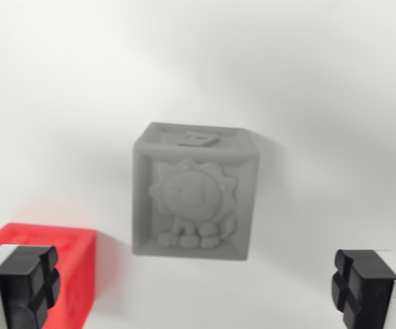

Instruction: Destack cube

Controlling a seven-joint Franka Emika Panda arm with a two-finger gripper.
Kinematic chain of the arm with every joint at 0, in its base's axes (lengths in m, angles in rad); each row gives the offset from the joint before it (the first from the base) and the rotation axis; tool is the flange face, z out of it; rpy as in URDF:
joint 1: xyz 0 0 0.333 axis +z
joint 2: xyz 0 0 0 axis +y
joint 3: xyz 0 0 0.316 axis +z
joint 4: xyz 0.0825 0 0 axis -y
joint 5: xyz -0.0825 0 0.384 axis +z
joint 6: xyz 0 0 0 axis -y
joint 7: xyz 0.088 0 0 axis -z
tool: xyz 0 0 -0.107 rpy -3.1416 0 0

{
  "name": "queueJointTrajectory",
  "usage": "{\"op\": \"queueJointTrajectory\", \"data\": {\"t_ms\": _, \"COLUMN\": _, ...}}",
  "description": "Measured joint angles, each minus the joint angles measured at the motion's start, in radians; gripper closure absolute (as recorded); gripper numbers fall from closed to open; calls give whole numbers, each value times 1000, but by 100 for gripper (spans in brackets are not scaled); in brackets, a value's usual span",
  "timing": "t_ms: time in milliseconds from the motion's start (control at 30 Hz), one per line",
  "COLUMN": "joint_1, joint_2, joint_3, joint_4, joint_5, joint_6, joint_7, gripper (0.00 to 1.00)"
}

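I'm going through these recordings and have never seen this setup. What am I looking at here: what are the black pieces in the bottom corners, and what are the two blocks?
This single picture comes from a camera mounted on the robot arm's wrist, looking past its own gripper. The two black rubbery pads in the bottom corners are its fingertips. They stand wide apart and hold nothing. On the plain white surface sits a grey toy cube with a lion embossed on its side, roughly centred between the fingers. At the wrist view's lower left is a red cube, partly hidden behind one pad. The two cubes stand apart, not stacked. The image is slightly blurred.
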Motion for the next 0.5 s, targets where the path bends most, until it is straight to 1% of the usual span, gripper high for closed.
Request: {"op": "queueJointTrajectory", "data": {"t_ms": 500, "joint_1": 0, "joint_2": -137, "joint_3": 2, "joint_4": 1, "joint_5": 24, "joint_6": -138, "joint_7": -18, "gripper": 0}}
